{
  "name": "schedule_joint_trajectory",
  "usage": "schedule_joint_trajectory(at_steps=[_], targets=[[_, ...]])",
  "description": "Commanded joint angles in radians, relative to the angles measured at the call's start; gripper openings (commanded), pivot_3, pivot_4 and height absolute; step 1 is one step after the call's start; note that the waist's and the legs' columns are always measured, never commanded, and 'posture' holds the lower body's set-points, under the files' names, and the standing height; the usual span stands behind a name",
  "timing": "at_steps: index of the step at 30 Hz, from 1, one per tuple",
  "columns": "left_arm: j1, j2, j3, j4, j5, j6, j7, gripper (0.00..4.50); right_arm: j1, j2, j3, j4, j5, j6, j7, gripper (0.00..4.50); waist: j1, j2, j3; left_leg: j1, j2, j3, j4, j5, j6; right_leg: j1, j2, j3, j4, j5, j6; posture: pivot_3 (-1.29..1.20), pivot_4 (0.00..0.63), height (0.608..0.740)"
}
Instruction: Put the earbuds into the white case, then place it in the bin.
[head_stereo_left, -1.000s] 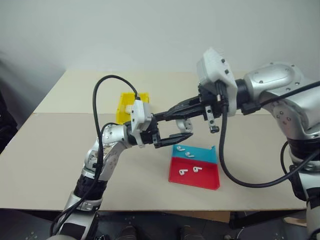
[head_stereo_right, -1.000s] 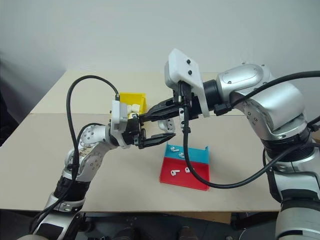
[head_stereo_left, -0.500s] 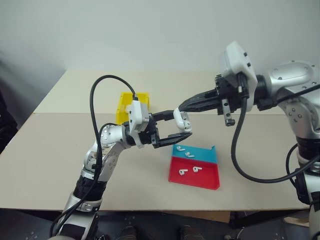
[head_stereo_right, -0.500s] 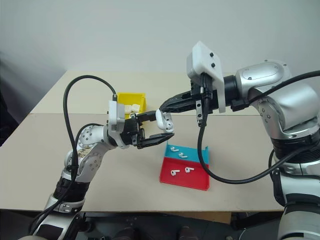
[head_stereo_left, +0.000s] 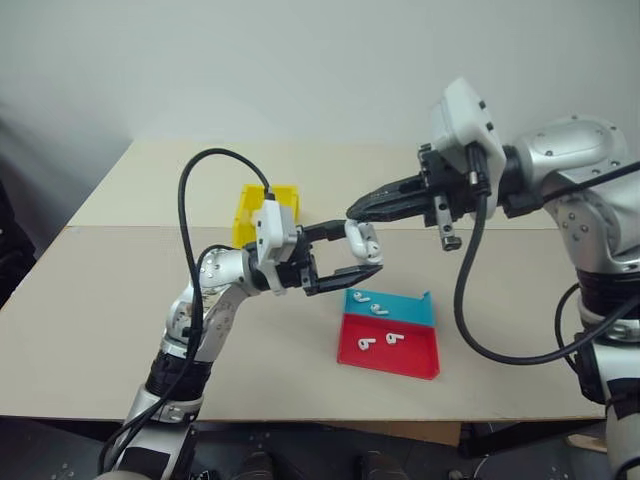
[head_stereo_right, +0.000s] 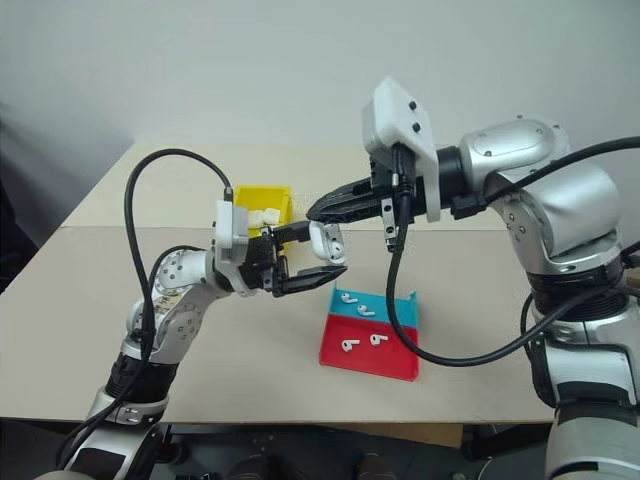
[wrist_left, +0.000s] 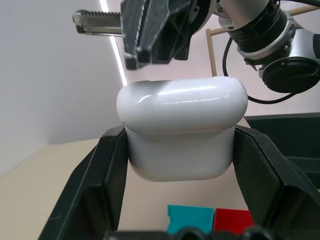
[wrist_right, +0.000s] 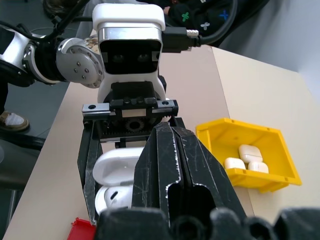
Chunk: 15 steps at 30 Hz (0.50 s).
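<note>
right end effector (head_stereo_left: 352, 211) close to the left one, closed empty; left end effector (head_stereo_left: 372, 258) grips glossy rounded white case (head_stereo_left: 362, 240)

Wall (head_stereo_left: 300, 60): plain pale grey — fills the upper frame
Table (head_stereo_left: 90, 330): beige top, seam running across
Floor (head_stereo_left: 60, 440): dark — strip along the bottom edge

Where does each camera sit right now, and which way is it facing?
Left eye view: on the head, looking down over the table; both arms show, left pincer shut on the white case.
Right eye view: beside it, same scene; right pincer shut just above that case.
Left wrist view: along its own fingers at the gripped case.
Right wrist view: along its closed fingers toward the left arm and the bin.
Shared: both wrist views show the case and the opposite pincer.
</note>
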Motion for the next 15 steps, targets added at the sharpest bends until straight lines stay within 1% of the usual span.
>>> schedule_joint_trajectory(at_steps=[1,6,12,15], targets=[[-0.030,0.000,0.001,-0.008,0.010,-0.018,-0.002,2.81,-0.027,0.003,-0.004,-0.014,-0.032,-0.034,-0.002,0.03,0.000,0.000,0.000,0.000,0.000,0.000,0.000,0.000,0.000,0.000,0.000,0.000,0.000,0.000,0.000,0.00,0.150,0.740],[-0.030,0.000,0.000,-0.010,0.020,-0.010,0.002,2.81,-0.045,0.020,-0.006,-0.007,-0.032,-0.030,0.008,0.03,0.000,0.000,0.000,0.000,0.000,0.000,0.001,0.000,0.000,0.000,0.000,0.000,0.001,0.000,0.000,0.00,0.150,0.740],[-0.041,-0.007,-0.012,0.006,0.042,-0.011,0.007,2.81,-0.051,0.040,0.058,-0.023,-0.088,-0.048,0.018,0.03,0.000,0.000,0.000,0.000,0.000,0.000,0.001,0.000,0.000,0.000,0.000,0.000,0.001,0.000,0.000,0.00,0.150,0.740],[-0.046,-0.008,-0.012,0.007,0.043,-0.016,0.010,2.81,-0.043,0.027,0.094,-0.037,-0.127,-0.070,0.040,0.03,0.000,0.000,0.000,0.000,0.000,0.000,0.001,0.000,0.000,0.000,0.000,0.000,0.002,0.000,0.000,0.00,0.150,0.740]])
